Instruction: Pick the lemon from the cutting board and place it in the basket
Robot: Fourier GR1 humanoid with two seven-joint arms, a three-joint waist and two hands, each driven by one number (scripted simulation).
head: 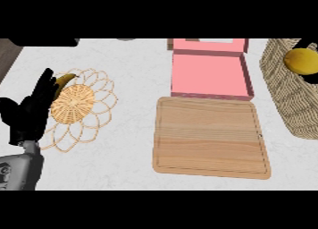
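Observation:
The yellow lemon (305,61) is held in my right hand over the woven wicker basket (295,107) at the right edge of the head view. The wooden cutting board (210,136) lies in the middle of the counter with nothing on it. My left hand (28,112) rests at the left, fingers straight and pointing up, holding nothing, beside a woven trivet. My right hand shows partly at the upper right.
A flower-shaped woven trivet (77,107) lies at the left with a banana (63,81) partly hidden behind my left hand. An open pink box (208,70) stands just behind the cutting board. The counter's dark left edge (2,58) runs at the upper left.

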